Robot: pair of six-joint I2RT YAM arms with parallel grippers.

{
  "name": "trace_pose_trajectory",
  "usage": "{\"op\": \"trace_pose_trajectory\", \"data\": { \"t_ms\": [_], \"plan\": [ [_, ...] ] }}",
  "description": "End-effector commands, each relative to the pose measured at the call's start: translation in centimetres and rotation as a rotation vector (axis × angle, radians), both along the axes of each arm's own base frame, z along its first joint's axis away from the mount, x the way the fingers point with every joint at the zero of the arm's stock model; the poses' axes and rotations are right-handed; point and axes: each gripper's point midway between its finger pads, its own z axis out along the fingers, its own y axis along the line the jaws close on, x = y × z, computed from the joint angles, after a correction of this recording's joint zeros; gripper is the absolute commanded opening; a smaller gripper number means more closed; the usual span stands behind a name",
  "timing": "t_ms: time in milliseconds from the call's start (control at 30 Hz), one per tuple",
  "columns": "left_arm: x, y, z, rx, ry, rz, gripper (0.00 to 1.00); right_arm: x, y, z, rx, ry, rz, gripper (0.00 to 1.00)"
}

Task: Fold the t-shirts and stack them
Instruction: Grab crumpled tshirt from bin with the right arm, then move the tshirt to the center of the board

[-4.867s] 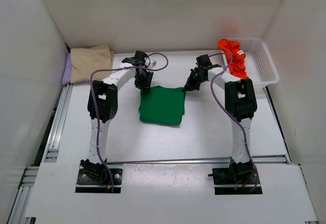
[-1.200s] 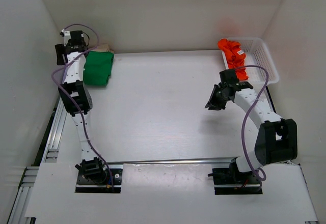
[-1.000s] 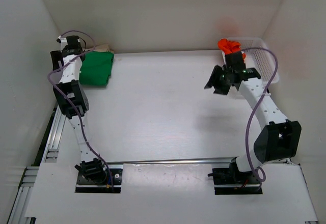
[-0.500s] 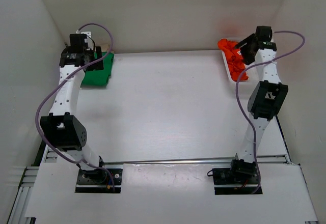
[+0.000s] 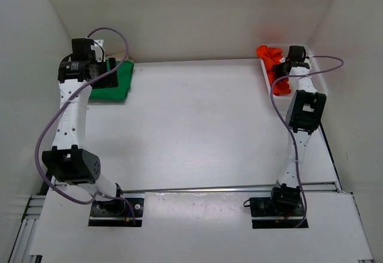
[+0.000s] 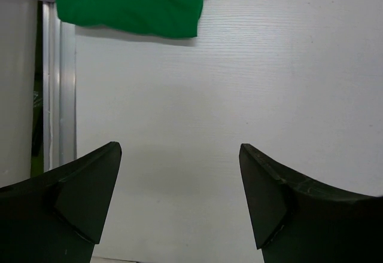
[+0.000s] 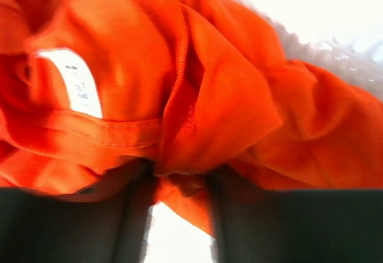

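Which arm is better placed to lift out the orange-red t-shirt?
Right: the right claw pinches a fold of the orange-red t-shirt at the basket. The left claw hangs open over the table near the green t-shirt.

Bright, even overhead light; faint shadows on the surface (image 5: 197,131). The orange-red t-shirt (image 7: 227,95) is blurred close up, with glare at 1 o'clock.

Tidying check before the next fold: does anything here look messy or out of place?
Only the orange-red t-shirt: it lies crumpled, hanging over the rim of the white mesh basket at the far right, label exposed, a fold pinched in the right claw. The green t-shirt lies neatly folded far left.
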Motion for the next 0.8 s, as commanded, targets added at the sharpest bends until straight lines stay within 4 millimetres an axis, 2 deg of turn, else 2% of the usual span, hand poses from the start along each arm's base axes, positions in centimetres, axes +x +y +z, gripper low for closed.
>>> {"op": "trace_pose_trajectory", "data": {
  "t_ms": [0, 33, 67, 100, 133, 200, 233, 267, 300, 333, 367, 400, 433, 467, 500, 533, 567, 600, 667, 700, 733, 767],
  "plan": [
    [-2.2, 1.5, 3.2, 0.069, -0.068, 0.065, 0.9, 2.9, -2.1, 5.5, -0.092, -0.178, -0.009, 0.25],
    [-2.5, 2.1, 3.6, 0.081, -0.078, 0.086, 0.9, 2.9, -1.9, 5.5, -0.096, -0.177, 0.01, 0.03],
    [-2.3, 2.4, 3.4, 0.091, -0.079, 0.096, 0.9, 2.9, -2.0, 7.0, -0.122, -0.2, 0.027, 0.0],
    [-2.6, 2.8, 3.8, 0.098, -0.087, 0.112, 0.9, 2.6, -2.0, 7.6, -0.138, -0.203, 0.039, 0.0],
    [-2.9, 3.2, 4.1, 0.099, -0.097, 0.124, 0.9, 2.1, -2.2, 10.8, -0.171, -0.242, 0.041, 0.0],
    [-3.3, 3.3, 4.3, 0.093, -0.103, 0.127, 0.9, 1.0, -3.4, 14.2, -0.271, -0.265, 0.017, 0.0],
    [-3.7, 3.3, 4.9, 0.094, -0.122, 0.128, 0.9, -0.2, -3.7, 18.8, -0.309, -0.327, 0.0, 0.0],
    [-4.0, 3.3, 4.5, 0.084, -0.113, 0.125, 0.9, -1.0, -3.9, 20.9, -0.337, -0.35, -0.009, 0.0],
    [-4.4, 3.5, 4.5, 0.078, -0.115, 0.131, 0.96, -1.9, -4.1, 23.4, -0.38, -0.38, -0.005, 0.0],
    [-4.7, 3.1, 4.3, 0.062, -0.115, 0.115, 1.0, -3.7, -3.9, 28.7, -0.412, -0.469, -0.011, 0.0],
    [-5.6, 3.3, 4.8, 0.055, -0.133, 0.122, 1.0, -4.8, -3.4, 31.9, -0.43, -0.525, 0.007, 0.0],
    [-6.0, 3.3, 3.8, 0.043, -0.116, 0.119, 1.0, -6.1, -3.1, 34.7, -0.472, -0.569, 0.028, 0.0],
    [-6.6, 3.5, 3.5, 0.034, -0.112, 0.125, 1.0, -8.7, -1.2, 39.8, -0.496, -0.664, 0.05, 0.0],
    [-7.5, 3.5, 3.8, 0.027, -0.128, 0.129, 1.0, -10.2, 0.0, 42.4, -0.511, -0.72, 0.069, 0.0],
    [-8.2, 3.3, 2.5, 0.017, -0.099, 0.122, 1.0, -11.5, 1.3, 43.8, -0.515, -0.751, 0.104, 0.0],
    [-8.6, 3.4, 2.3, 0.009, -0.104, 0.126, 1.0, -14.5, 3.8, 47.4, -0.517, -0.841, 0.144, 0.0],
    [-9.4, 3.2, 2.5, 0.011, -0.119, 0.126, 1.0, -15.8, 5.5, 48.5, -0.504, -0.876, 0.186, 0.0],
    [-10.0, 3.1, 1.4, -0.003, -0.096, 0.123, 1.0, -18.8, 8.6, 51.3, -0.482, -0.962, 0.253, 0.0],
    [-10.8, 2.4, 1.6, -0.019, -0.126, 0.103, 1.0, -21.4, 13.1, 52.6, -0.41, -1.037, 0.383, 0.0],
    [-11.3, 2.3, 0.9, -0.021, -0.111, 0.103, 1.0, -24.0, 16.7, 53.9, -0.366, -1.099, 0.471, 0.0],
    [-11.5, 2.0, 0.8, -0.031, -0.115, 0.092, 1.0, -24.8, 18.6, 53.8, -0.32, -1.108, 0.52, 0.0],
    [-11.9, 1.6, 1.1, -0.043, -0.13, 0.078, 1.0, -26.4, 22.0, 53.6, -0.255, -1.124, 0.612, 0.0]
  ]
}}
